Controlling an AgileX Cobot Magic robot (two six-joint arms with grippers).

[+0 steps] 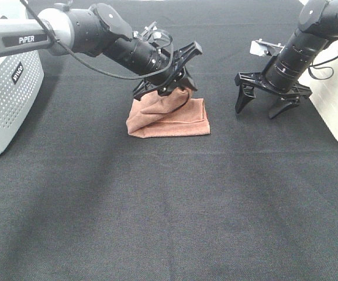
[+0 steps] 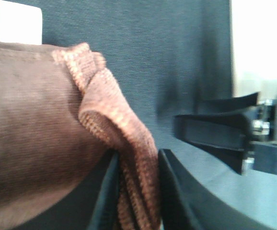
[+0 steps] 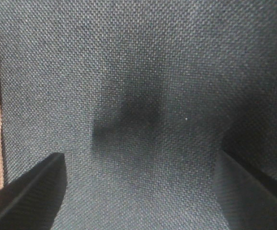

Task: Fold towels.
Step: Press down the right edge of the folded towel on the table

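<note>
On the black surface (image 1: pixel 157 205), we find the towel (image 1: pixel 169 119) lying partly folded, one edge pinched in the left hand (image 1: pixel 178 89), the right hand (image 1: pixel 259 108) spread wide and empty nearby; we judge folding unfinished.

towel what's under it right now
Only the black table cover shows around the towel. The left gripper holds one corner up, with more towel folded beneath it. Anything under the flat part is covered and cannot be seen.
</note>
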